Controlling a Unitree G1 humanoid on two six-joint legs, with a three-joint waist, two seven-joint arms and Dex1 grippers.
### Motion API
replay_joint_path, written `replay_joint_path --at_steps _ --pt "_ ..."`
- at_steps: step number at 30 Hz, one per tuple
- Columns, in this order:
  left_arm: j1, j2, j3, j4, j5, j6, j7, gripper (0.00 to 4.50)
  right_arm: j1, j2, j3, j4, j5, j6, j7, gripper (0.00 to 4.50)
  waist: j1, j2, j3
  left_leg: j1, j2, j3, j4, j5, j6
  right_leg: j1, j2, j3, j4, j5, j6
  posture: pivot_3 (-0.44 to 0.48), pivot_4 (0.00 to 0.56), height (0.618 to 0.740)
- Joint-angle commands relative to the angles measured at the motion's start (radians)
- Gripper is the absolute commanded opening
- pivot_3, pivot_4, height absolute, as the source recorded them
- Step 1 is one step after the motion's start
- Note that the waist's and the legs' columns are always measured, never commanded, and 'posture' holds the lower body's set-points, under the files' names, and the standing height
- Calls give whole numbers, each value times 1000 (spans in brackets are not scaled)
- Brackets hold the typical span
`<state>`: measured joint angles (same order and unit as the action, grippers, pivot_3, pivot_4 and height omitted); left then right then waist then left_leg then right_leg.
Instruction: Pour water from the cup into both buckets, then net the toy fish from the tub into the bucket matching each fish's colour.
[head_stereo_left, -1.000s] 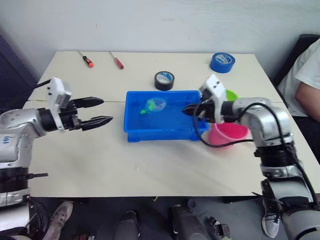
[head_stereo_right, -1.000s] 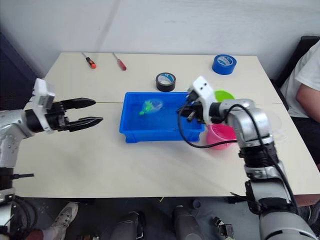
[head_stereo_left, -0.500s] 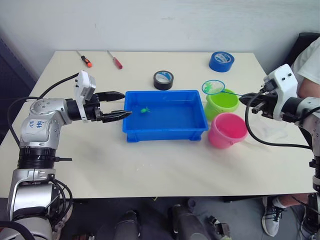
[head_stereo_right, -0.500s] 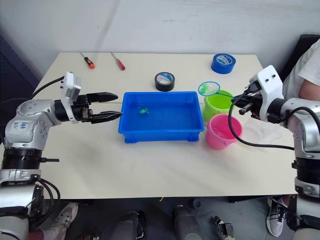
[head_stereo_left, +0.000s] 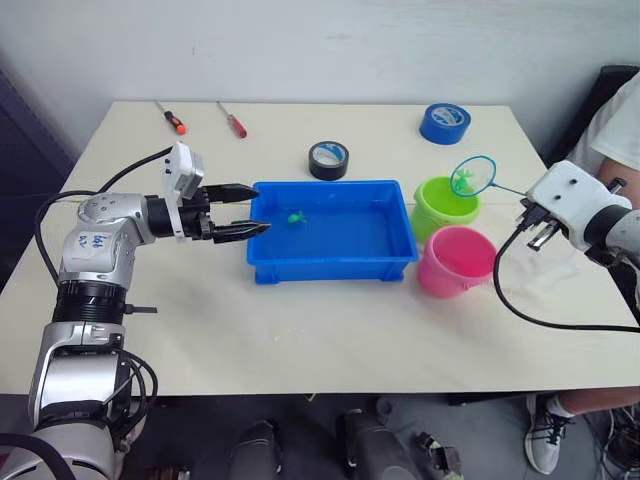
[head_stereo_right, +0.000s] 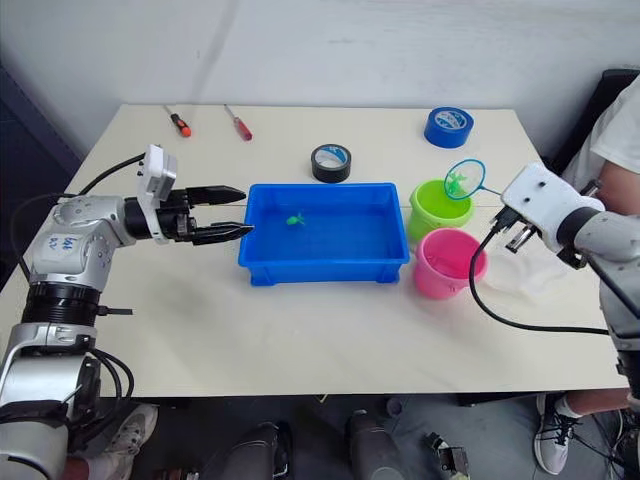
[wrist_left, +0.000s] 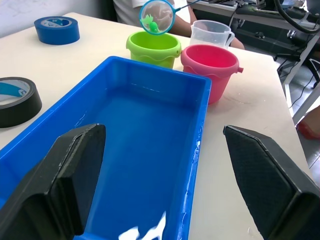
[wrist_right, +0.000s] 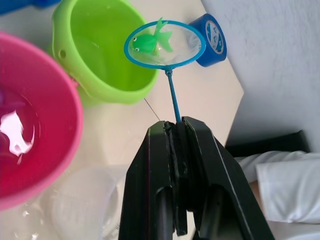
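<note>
The blue tub (head_stereo_left: 330, 262) sits mid-table with one green toy fish (head_stereo_left: 296, 215) lying in it. To its right stand the lime green bucket (head_stereo_left: 443, 207) and the pink bucket (head_stereo_left: 457, 262), which has water in it. My right gripper (wrist_right: 176, 127) is shut on the thin handle of the net (head_stereo_left: 473, 176). The net's hoop hangs above the green bucket's far rim with a green fish (wrist_right: 148, 42) inside. The clear cup (wrist_left: 212, 34) stands to the right of the pink bucket. My left gripper (head_stereo_left: 260, 208) is open at the tub's left rim, holding nothing.
A black tape roll (head_stereo_left: 329, 159) lies behind the tub and a blue tape roll (head_stereo_left: 444, 123) at the back right. Two screwdrivers (head_stereo_left: 172, 119) (head_stereo_left: 234, 122) lie at the back left. A person's arm in a white sleeve (head_stereo_left: 620, 110) is at the right table edge.
My right gripper lifted the net, with a green fish in it, out of the tub to above the green bucket. My left gripper moved right to the tub's left rim.
</note>
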<state>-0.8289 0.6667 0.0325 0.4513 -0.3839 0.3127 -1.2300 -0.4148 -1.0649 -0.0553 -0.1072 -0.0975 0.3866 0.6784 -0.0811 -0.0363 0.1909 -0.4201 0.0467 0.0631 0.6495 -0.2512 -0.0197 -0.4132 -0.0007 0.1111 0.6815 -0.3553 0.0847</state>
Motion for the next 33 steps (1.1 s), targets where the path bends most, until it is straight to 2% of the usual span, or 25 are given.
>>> replay_joint_path --at_steps 1,9,16,23,33 --pt "-34 -2 11 9 8 -25 -9 4122 46 -52 44 -86 -175 -129 -77 0 1 0 0 0 0 0 0 0 0 0 0 0 0 0 0 0 150 734" --pt "-33 -2 13 12 12 -31 -15 4122 58 -117 134 -34 -527 -316 -233 0 3 0 0 0 0 1 0 0 0 0 0 1 1 0 0 0 150 734" --pt "-27 -2 16 6 12 -28 -14 4122 57 -104 153 -10 -664 -365 -265 0 2 0 0 0 0 1 1 1 -1 -1 0 1 1 0 0 0 150 734" --pt "-35 -5 12 15 14 -29 -19 4122 115 -110 132 -77 -778 -400 -313 0 3 0 0 1 0 1 1 1 -1 -1 0 1 3 0 0 0 150 734" --pt "-40 -19 11 23 17 -35 -22 4122 223 -38 118 -139 -1008 -323 -435 0 2 0 0 1 -1 2 4 2 -3 -1 1 0 7 0 0 0 150 734"
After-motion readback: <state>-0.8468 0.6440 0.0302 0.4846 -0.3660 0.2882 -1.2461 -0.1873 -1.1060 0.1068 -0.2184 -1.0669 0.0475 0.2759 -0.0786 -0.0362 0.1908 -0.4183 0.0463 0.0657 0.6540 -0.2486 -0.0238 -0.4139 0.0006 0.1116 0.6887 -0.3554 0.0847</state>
